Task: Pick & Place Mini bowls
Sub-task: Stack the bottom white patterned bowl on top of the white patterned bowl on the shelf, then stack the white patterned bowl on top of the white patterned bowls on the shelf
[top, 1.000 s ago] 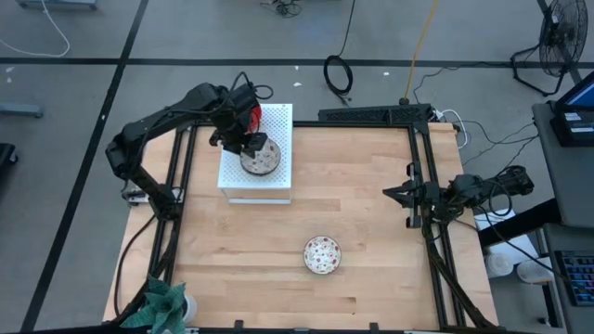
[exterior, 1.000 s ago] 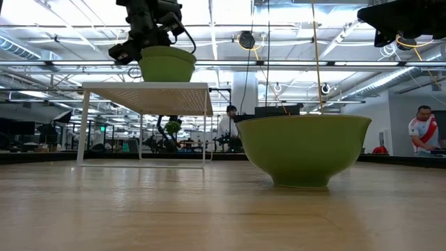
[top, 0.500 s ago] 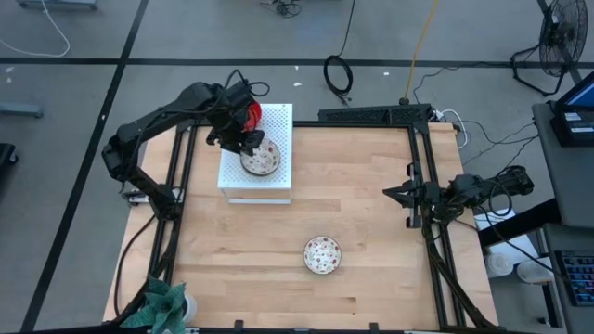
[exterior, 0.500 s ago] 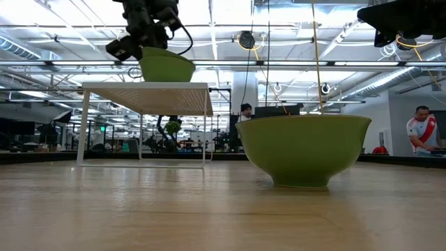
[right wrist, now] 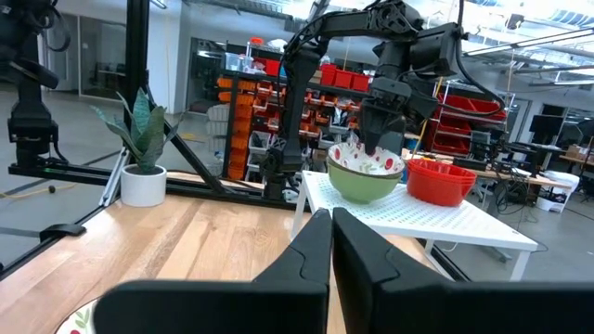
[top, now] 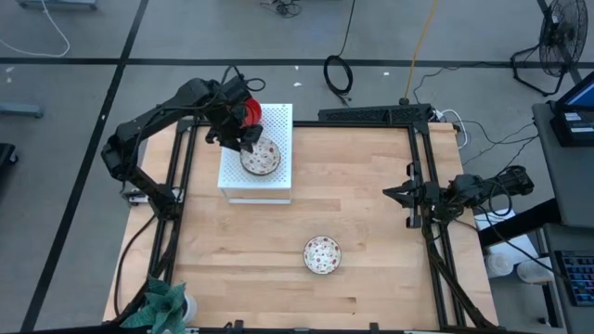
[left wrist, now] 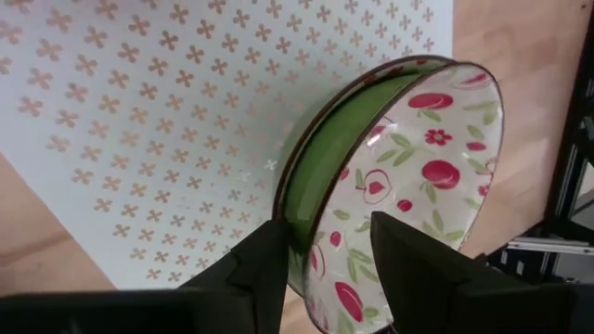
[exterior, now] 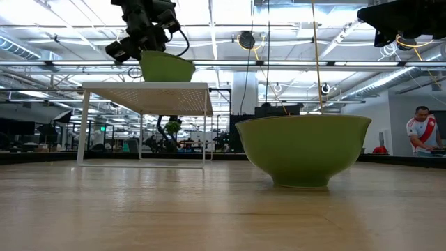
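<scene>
The left pincer (top: 245, 141) is part open around the rim of a floral bowl (top: 261, 156) sitting on the white perforated board (top: 278, 119), beside what looks like a red bowl (top: 251, 113). Another floral bowl (top: 322, 254) is resting on the wooden tabletop (top: 362, 204). The right pincer (top: 390, 193) is waiting closed at the tabletop's edge, while a person (exterior: 422, 130) is standing in the workshop behind.

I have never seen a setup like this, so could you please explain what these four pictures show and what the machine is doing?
Two dark robot arms work at a wooden table. One camera looks straight down, one sits at table height, and one rides on each wrist. The left gripper is part open around the rim of a floral bowl, green outside, on a white perforated board raised on legs; a red bowl sits beside it. Another floral bowl rests on the table nearer the front. The right gripper waits, shut, at the right edge.
</scene>
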Available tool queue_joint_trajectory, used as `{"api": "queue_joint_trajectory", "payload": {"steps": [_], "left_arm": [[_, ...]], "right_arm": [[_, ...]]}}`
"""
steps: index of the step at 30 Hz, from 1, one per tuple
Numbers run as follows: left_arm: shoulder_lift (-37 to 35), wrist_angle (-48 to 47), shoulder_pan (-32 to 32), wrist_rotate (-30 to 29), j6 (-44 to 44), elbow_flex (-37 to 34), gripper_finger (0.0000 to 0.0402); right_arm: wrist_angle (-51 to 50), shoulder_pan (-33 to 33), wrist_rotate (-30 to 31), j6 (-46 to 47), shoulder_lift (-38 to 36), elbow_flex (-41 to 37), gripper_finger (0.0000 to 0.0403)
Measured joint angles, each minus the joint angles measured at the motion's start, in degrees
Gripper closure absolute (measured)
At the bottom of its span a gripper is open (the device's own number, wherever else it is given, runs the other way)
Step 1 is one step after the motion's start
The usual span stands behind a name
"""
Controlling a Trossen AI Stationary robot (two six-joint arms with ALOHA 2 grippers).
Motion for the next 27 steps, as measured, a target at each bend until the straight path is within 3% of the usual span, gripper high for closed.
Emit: {"api": "queue_joint_trajectory", "payload": {"steps": [10, 19, 27], "left_arm": [[-1.34, -0.07, 1.34, -0.66, -0.24, 0.32, 0.0245], [-6.18, 0.28, 2.18, -11.01, 1.52, 5.47, 0.0245], [-13.27, 10.72, -7.78, -17.36, 12.93, 7.68, 0.0245]], "right_arm": [[0.0, 0.0, 0.01, 0.01, 0.0, 0.0, 0.0403], [0.01, -0.01, 0.0, 0.01, 0.0, 0.0, 0.0403], [0.0, -0.01, 0.01, -0.06, -0.01, 0.0, 0.0403]]}}
